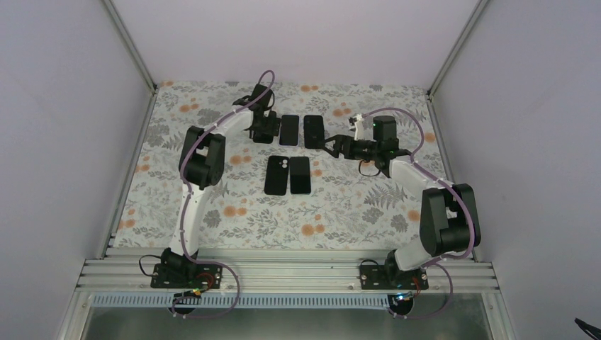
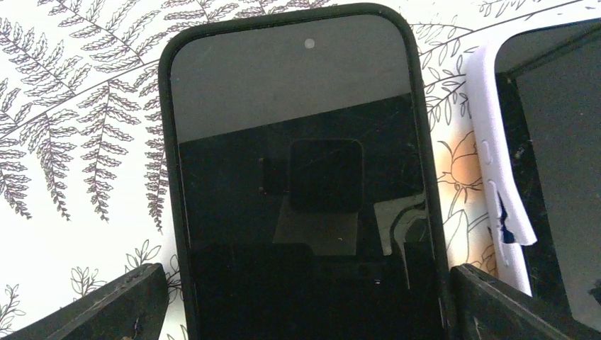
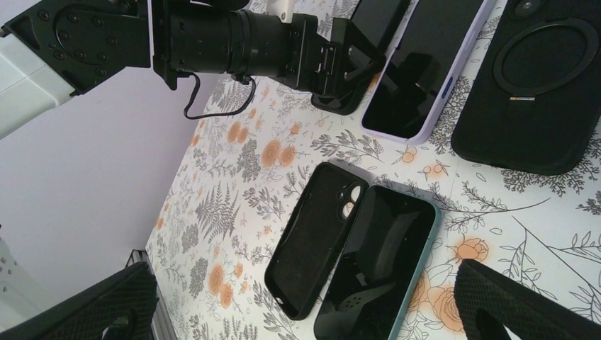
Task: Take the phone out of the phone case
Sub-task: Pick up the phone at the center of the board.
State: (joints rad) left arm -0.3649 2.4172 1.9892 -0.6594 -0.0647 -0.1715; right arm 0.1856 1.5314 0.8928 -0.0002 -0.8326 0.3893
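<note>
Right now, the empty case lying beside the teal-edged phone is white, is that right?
Not quite. The empty case is black, not white. It does lie beside the teal-edged phone, as the right wrist view shows.

In the left wrist view, the black-cased phone (image 2: 301, 177) is cut off at its lower end by the bottom edge, and the white-cased phone (image 2: 546, 142) by the right edge. Only the tips of the left pincer (image 2: 310, 276) are seen; whether the case is touched cannot be told. In the right wrist view, the ringed black case (image 3: 524, 120) is cropped at the top.
</note>
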